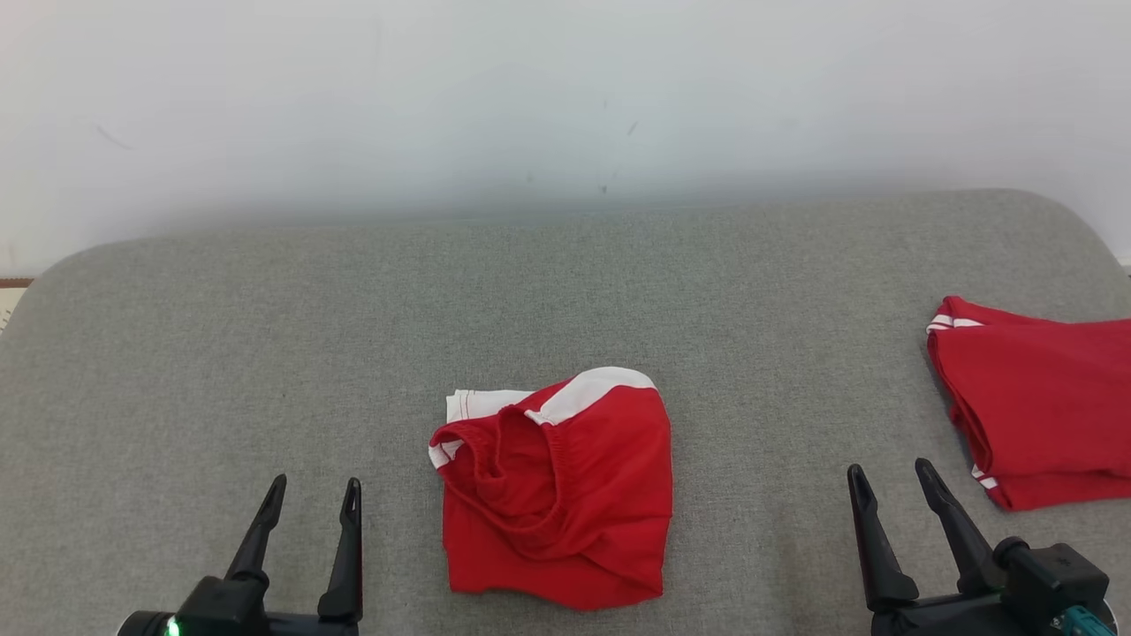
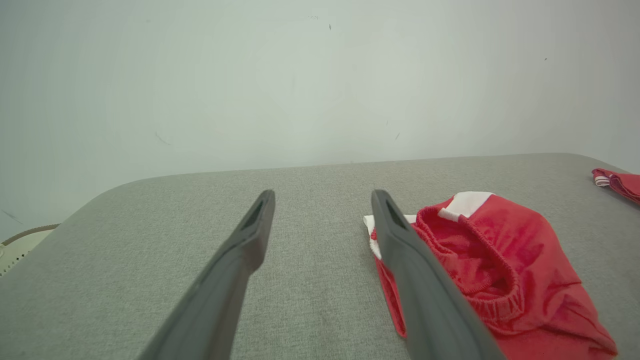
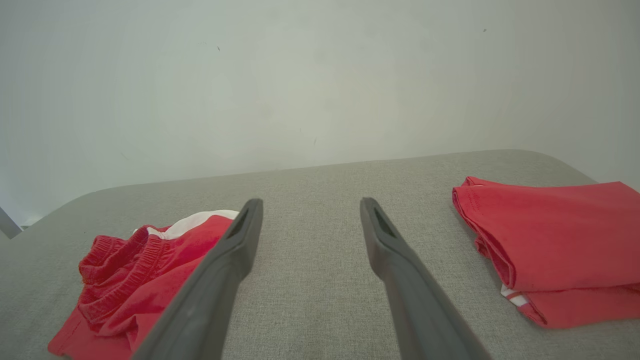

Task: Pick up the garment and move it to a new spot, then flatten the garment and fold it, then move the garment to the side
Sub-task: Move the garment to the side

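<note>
A red garment (image 1: 565, 490) with white trim and an elastic waistband lies loosely bunched in the middle of the grey padded surface (image 1: 265, 336). My left gripper (image 1: 314, 495) stands open to its left near the front edge, apart from it. My right gripper (image 1: 891, 477) stands open to its right, also clear of the cloth. In the left wrist view the garment (image 2: 505, 265) lies just right of my open left gripper (image 2: 322, 200). In the right wrist view the garment (image 3: 135, 270) sits to the lower left of my open right gripper (image 3: 310, 207).
A second red garment (image 1: 1043, 406), neatly folded, lies at the right edge of the surface, close to my right gripper; it shows as the folded garment (image 3: 555, 240) in the right wrist view. A pale wall (image 1: 565, 106) rises behind the surface.
</note>
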{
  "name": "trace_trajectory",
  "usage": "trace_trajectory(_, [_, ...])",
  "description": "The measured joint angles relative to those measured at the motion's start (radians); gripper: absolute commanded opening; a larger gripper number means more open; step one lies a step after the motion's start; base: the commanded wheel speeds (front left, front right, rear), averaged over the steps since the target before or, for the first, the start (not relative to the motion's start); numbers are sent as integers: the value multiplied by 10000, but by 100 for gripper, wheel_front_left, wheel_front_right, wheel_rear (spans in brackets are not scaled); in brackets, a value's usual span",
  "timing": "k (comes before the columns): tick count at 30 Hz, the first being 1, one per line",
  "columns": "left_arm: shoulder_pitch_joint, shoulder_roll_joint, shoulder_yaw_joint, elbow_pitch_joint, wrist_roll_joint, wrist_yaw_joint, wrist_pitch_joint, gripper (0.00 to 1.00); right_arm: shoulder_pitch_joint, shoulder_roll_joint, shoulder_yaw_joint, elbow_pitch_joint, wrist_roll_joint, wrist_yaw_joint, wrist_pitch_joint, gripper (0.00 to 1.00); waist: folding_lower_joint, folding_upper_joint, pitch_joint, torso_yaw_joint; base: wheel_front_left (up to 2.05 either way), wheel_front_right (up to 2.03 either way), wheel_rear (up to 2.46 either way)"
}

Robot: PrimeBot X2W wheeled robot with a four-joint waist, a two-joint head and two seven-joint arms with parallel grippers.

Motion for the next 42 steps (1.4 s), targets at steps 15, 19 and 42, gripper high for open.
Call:
trace_trajectory(15, [-288,-117,-318,-56,-4,-12,-44,100,8,-447,128,-128,-265,0,571,100,0,0,265,471,0,0,0])
trace_trajectory(19, [-489,-318,-527,19,-2,-38,-155,100,-221,-784,569,198,-311,0,784,100,1,0,436,840,0,0,0])
trace_trajectory(42, [-1290,-842,-1034,709,33,-328,-451,100,-2250,-677,2577,4174,754,-2,1212,60,1,0,1369,2238,0,0,0])
